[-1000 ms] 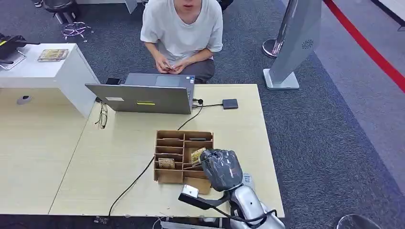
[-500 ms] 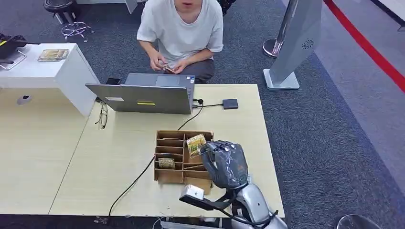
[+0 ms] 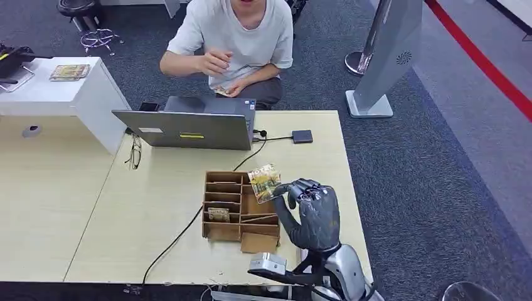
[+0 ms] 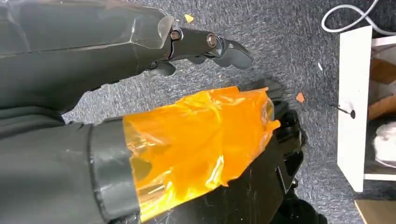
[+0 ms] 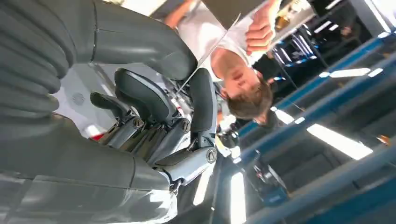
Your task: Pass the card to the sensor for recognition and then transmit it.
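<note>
My right hand (image 3: 310,213) pinches a small printed card (image 3: 264,182) between thumb and fingers, holding it up over the far right corner of the brown cardboard slot box (image 3: 241,175). In the right wrist view the card (image 5: 210,51) appears edge-on as a thin line between thumb and fingertips (image 5: 203,100). The sensor (image 3: 302,136), a small dark square on a cable, lies on the table beyond the box, near the laptop's right side. My left hand (image 4: 196,140), partly wrapped in orange film, hangs over grey carpet with its fingers apart and nothing in it.
A grey laptop (image 3: 188,128) stands behind the box, and a person (image 3: 238,37) sits beyond it holding cards. Another card (image 3: 218,214) rests in a box slot. Glasses (image 3: 135,153) and a black cable (image 3: 182,235) lie on the table. A white cabinet (image 3: 56,94) is at left.
My right hand has lifted the card out of the box slot and raised it up and away from me. The person has raised one hand.
</note>
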Controlling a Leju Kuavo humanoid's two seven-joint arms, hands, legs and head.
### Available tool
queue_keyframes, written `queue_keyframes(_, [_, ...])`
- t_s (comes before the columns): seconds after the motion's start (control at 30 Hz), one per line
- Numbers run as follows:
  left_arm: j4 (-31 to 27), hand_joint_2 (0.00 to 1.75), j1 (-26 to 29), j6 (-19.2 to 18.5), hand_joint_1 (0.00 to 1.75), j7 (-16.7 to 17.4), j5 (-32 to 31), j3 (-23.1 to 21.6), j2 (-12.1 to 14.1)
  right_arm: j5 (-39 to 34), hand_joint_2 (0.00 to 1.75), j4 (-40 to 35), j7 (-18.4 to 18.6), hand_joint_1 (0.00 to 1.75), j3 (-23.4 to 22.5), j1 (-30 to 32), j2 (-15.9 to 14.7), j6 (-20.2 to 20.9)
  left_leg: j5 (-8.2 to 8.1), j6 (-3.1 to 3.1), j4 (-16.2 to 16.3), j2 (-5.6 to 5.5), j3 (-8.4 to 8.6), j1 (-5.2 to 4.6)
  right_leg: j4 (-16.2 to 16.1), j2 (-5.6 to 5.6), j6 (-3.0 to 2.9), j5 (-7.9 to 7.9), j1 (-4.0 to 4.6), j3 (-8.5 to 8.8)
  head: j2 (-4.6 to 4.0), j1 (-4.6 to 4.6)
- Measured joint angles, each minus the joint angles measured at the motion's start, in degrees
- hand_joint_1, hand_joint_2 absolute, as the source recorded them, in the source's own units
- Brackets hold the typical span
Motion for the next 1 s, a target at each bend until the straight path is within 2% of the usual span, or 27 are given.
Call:
queue_keyframes(0.07, [0.0, 0.00, -0.1, 0.2, 0.00, -0.2, 0.6, -0.5, 0.1, 0.0, 1.75, -1.1, -1.5, 1.75, -0.6, 0.5, 0.0, 0.0, 0.00, 0.00, 0.0, 0.00, 0.00, 0.00, 0.0, 0.00, 0.00, 0.00, 0.00, 0.00, 0.00, -0.02])
queue_keyframes(0.23, [-1.2, 0.00, -0.6, 1.4, 0.00, 0.7, 1.7, -2.3, 0.7, 0.0, 1.75, -2.8, -1.5, 1.75, -1.4, 0.7, 0.0, -0.1, 0.00, 0.00, 0.0, 0.00, 0.00, 0.00, 0.0, 0.00, 0.00, 0.00, 0.00, 0.01, 0.00, -0.02])
queue_keyframes(0.37, [-0.6, 0.00, -1.4, -0.3, 0.00, -0.9, 2.8, -3.7, 0.7, 0.2, 1.75, -2.1, -1.6, 1.75, -1.8, 0.4, 0.2, -0.1, 0.00, 0.00, 0.0, -0.01, -0.01, 0.00, 0.0, -0.01, 0.00, 0.00, 0.00, 0.02, 0.00, 0.00])
queue_keyframes(0.6, [0.4, 0.00, -3.2, -1.6, 0.00, -0.9, 3.4, -5.6, 0.5, 2.6, 1.75, 0.0, 3.0, 1.75, -1.8, -3.8, 0.6, 0.7, 0.02, 0.00, 0.0, 0.00, 0.01, 0.00, 0.0, 0.00, -0.01, 0.03, 0.00, 0.03, 0.00, -0.02])
queue_keyframes(0.83, [0.7, 0.00, -5.2, -2.5, 0.00, 1.3, 1.9, -6.9, 0.5, 5.5, 1.75, 2.8, 9.1, 1.75, -1.5, -9.9, 1.6, 6.2, 0.05, -0.01, 0.0, -0.01, 0.01, 0.00, 0.0, 0.00, -0.01, 0.04, 0.00, 0.03, 0.00, -0.02])
queue_keyframes(1.0, [1.2, 0.00, -5.7, -4.0, 0.00, 0.5, 1.0, -7.3, 0.4, 6.6, 1.75, 5.9, 11.2, 1.75, -1.0, -13.5, 2.3, 8.2, 0.05, -0.01, 0.0, -0.01, 0.00, 0.00, 0.0, 0.00, -0.01, 0.04, 0.00, 0.03, 0.00, 0.00])
